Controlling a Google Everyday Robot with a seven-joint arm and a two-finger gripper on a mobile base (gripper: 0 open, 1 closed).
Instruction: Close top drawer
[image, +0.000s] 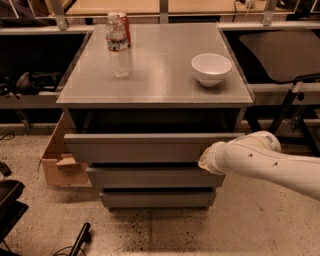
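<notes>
The gripper (206, 159) sits against the right end of the top drawer (140, 148), grip state unclear; the drawer juts slightly out, nearly closed.

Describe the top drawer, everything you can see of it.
The top drawer is a wide, matte-grey box with a plain, handle-less front panel. It stands partly open and level, its front out past the cabinet top, with a dark gap behind it; its inside is hidden. Two narrower grey drawers sit below. The gripper is at the front's lower right end, seemingly touching it.
</notes>
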